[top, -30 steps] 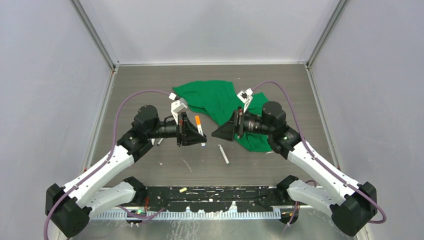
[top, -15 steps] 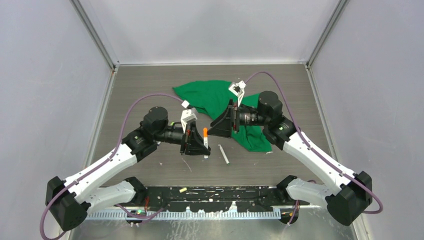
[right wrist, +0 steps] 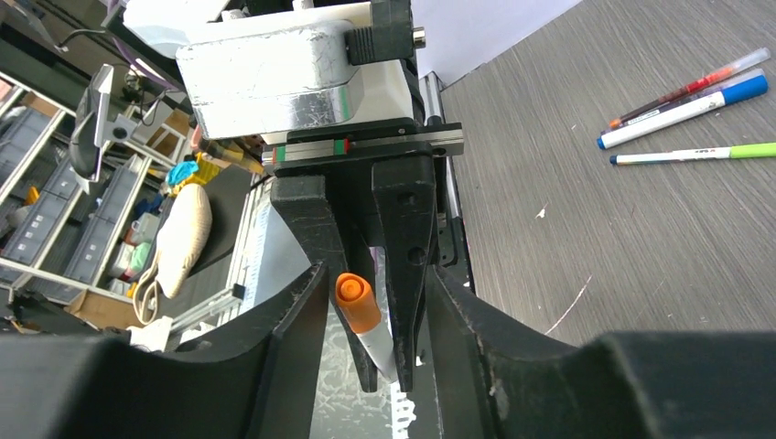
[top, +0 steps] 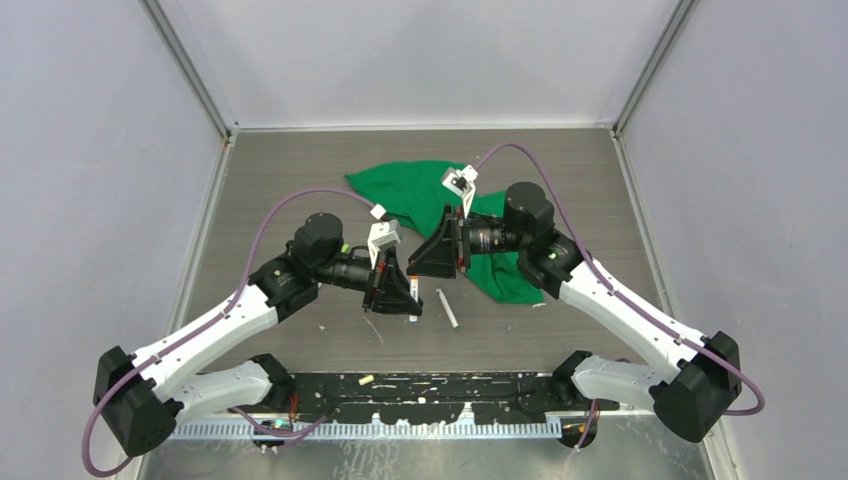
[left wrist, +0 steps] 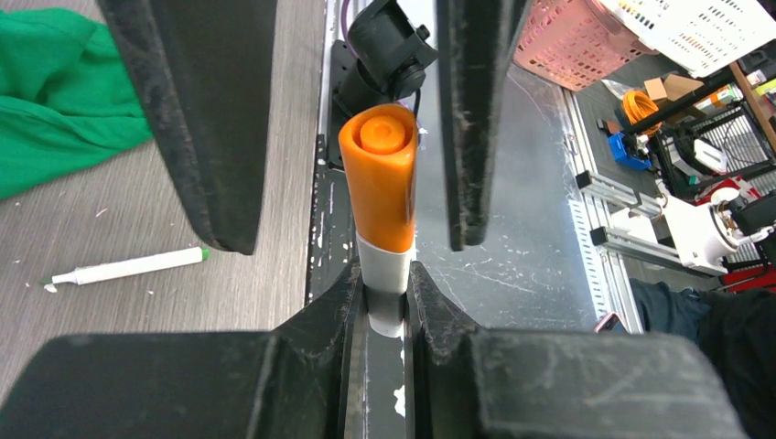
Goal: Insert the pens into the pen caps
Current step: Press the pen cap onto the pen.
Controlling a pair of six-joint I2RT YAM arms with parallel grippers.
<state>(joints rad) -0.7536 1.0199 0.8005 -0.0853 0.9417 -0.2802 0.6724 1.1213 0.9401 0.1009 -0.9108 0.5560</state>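
My left gripper [top: 404,297] [left wrist: 386,274] is shut on the white barrel of a pen [left wrist: 380,206] whose orange end points away from it. My right gripper [top: 426,264] [right wrist: 375,271] is open, and its two fingers straddle that orange end [right wrist: 357,304] without closing on it. A second white pen [top: 447,308] lies on the table just right of the grippers; its green tip shows in the left wrist view [left wrist: 128,266]. Red, blue [right wrist: 682,108] and green [right wrist: 695,154] pens lie together on the table. I see no loose pen caps.
A crumpled green cloth [top: 430,195] [left wrist: 55,91] lies behind the grippers, partly under the right arm. The black base rail [top: 440,385] runs along the table's near edge. Grey walls close in the left, right and back.
The left gripper has carried the orange-ended pen towards the near edge. The right gripper has moved left, so its open fingers now straddle the pen's orange end.
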